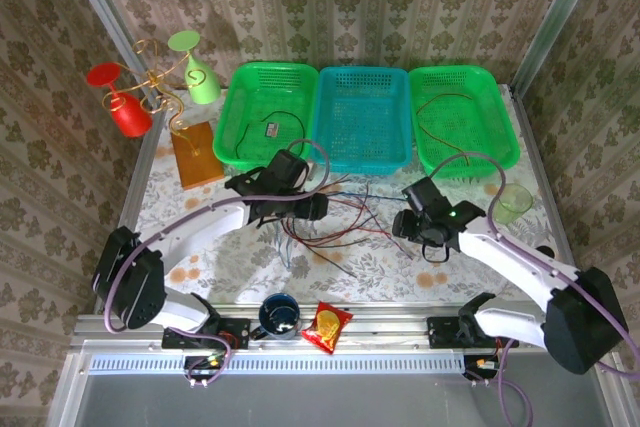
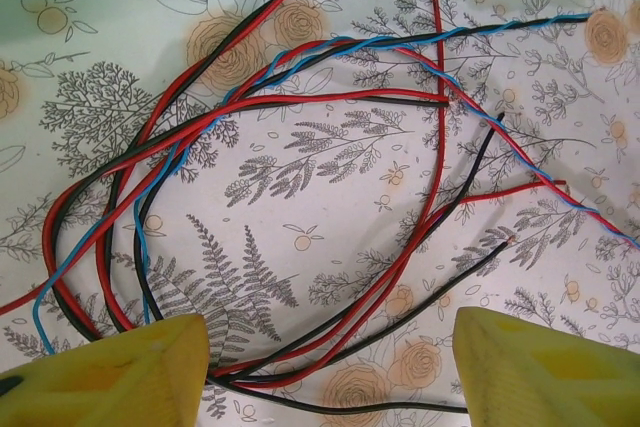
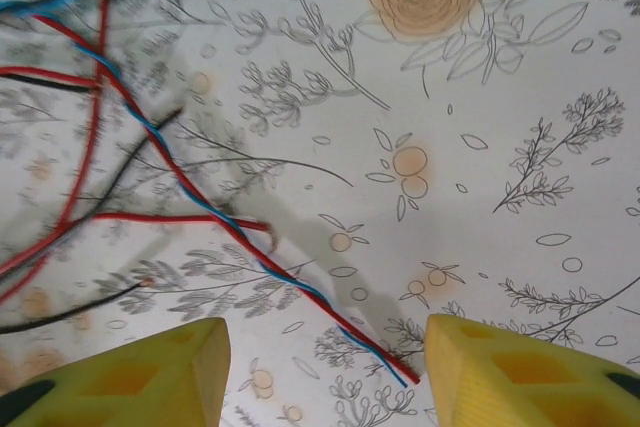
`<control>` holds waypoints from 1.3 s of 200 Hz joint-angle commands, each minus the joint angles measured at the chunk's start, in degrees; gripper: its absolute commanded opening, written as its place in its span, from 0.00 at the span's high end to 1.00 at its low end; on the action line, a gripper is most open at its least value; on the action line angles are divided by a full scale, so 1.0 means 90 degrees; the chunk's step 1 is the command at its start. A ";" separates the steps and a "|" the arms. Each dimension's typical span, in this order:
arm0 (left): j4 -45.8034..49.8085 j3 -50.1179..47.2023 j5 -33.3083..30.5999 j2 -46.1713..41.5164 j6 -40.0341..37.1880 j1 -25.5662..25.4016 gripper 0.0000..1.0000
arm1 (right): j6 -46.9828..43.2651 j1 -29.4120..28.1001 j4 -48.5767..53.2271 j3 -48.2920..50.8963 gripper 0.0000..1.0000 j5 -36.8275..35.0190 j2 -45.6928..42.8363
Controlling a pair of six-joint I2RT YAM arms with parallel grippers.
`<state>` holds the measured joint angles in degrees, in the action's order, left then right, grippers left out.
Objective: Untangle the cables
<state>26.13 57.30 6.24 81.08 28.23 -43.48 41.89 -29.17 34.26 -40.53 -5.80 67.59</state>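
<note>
Right pincer sits spread astride the red-blue cable at lower centre, so I can pinch it; left pincer spread over the cables.

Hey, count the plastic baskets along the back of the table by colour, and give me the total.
Green baskets: 2
Teal basket: 1
Total: 3
</note>
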 commanded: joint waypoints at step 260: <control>0.0531 0.1474 0.0037 0.2955 -0.1144 -0.1013 0.67 | -0.0260 0.0819 -0.0238 0.0175 0.53 0.0783 -0.0740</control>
<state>29.82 70.54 4.10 107.53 18.74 -52.21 40.49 -22.17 31.24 -39.88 -0.78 61.08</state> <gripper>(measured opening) 0.325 0.464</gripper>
